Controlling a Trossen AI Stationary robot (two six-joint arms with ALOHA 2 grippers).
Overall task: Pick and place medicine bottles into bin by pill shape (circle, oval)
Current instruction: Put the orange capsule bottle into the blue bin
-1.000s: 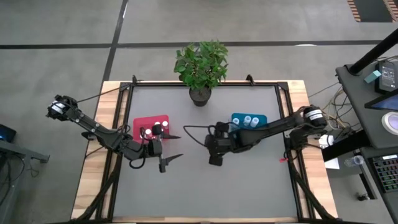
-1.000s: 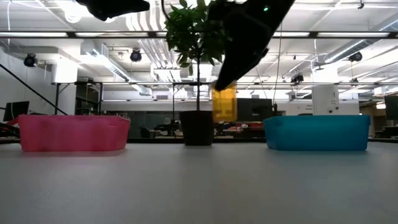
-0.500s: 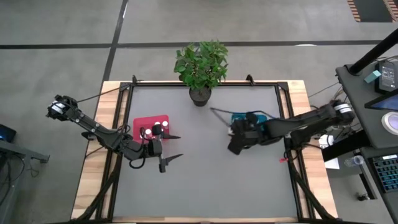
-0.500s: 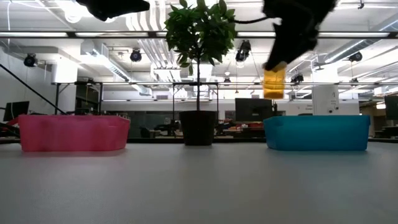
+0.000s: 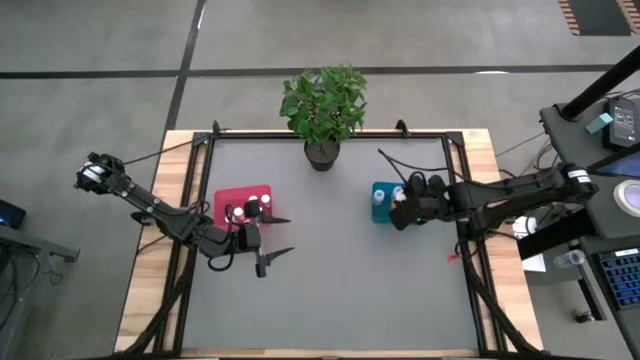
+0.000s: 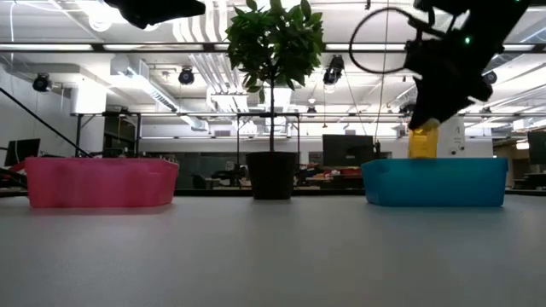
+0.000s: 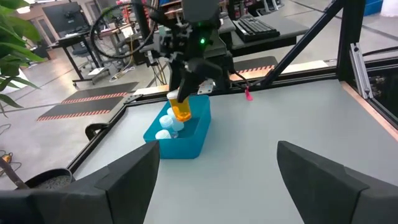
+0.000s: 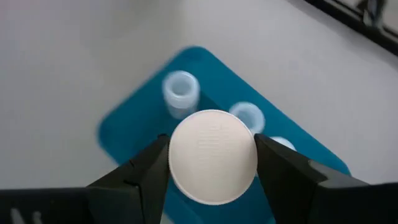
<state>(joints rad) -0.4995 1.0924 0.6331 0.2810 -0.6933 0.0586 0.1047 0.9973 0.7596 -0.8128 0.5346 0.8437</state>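
Bottles are being sorted into two bins, and most of the job looks done.

On the left side sits the red bin (image 5: 243,203). It has little white-capped bottles (image 5: 259,205) in it; I can make out at least two caps. The left gripper (image 5: 270,240) waits just beside that bin, over the grey table (image 5: 330,290). Its fingers (image 7: 124,180) are spread wide apart and hold nothing.

In the middle, at the far edge of the table, stands a green plant (image 5: 323,103) in a black pot. It is not part of the sorting.

On the right side sits the blue bin (image 6: 435,181). Three bottles with white caps (image 8: 181,89) already lie inside it. The right gripper (image 5: 410,203) hangs right above this bin. Its fingers (image 8: 283,171) are clamped on one more bottle, the orange bottle (image 6: 423,141) with a white cap (image 8: 212,156). That bottle is upright, low over the bin, and not let go yet.

I see no bottles lying loose on the table. So I think this orange one may be the last to put away. What is left is to lower it a bit and let it drop into the blue bin.
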